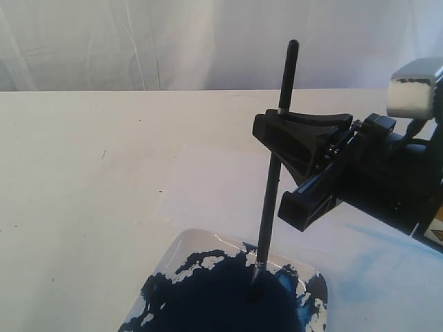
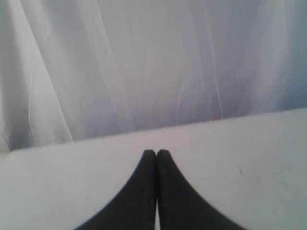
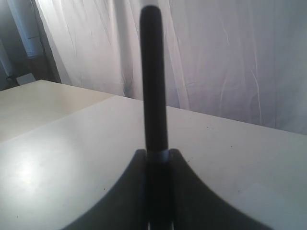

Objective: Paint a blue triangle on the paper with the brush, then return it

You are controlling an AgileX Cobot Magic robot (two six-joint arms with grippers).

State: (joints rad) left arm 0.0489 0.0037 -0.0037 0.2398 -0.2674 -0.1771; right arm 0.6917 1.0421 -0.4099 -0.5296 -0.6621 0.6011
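My right gripper is shut on the brush, a long black stick held nearly upright. Its bristle tip dips into the dark blue paint of the white tray at the near edge of the table. In the right wrist view the brush rises between the two black fingers of my right gripper. The paper lies flat behind the tray, plain white, and no blue triangle shows on it. My left gripper is shut and empty, above bare table; it is out of the exterior view.
A faint pale-blue smear marks the table right of the tray. White curtain hangs behind the table's far edge. The cream table stretches away bare to the left.
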